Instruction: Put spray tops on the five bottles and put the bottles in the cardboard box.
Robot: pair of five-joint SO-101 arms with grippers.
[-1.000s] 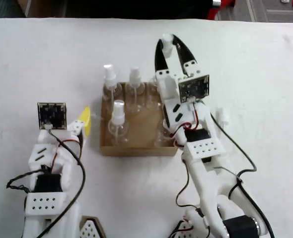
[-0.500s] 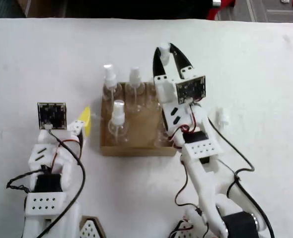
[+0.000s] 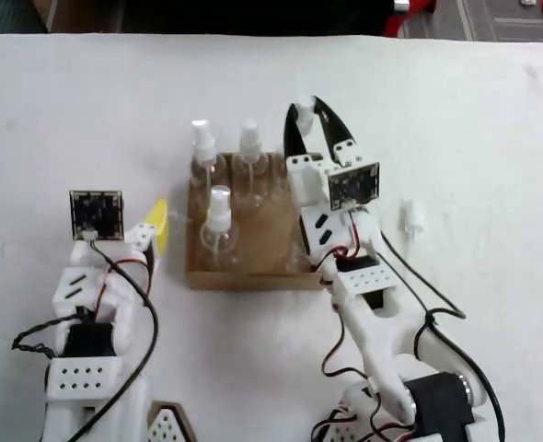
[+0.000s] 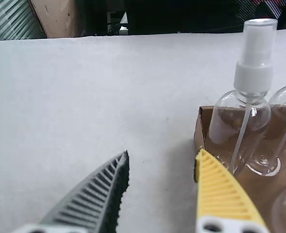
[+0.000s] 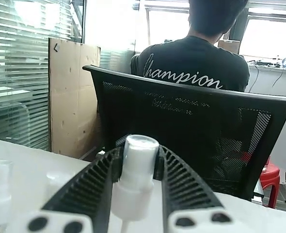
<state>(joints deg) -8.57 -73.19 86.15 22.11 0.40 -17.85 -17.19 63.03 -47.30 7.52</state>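
Spray top [image 5: 134,187] sits clamped in the right end effector [image 5: 138,154], near its tip.

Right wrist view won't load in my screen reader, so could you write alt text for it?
The right gripper is shut on a white spray top, which stands upright between its black ribbed fingers. Behind it are a black mesh chair and a cardboard sheet leaning beside window blinds.
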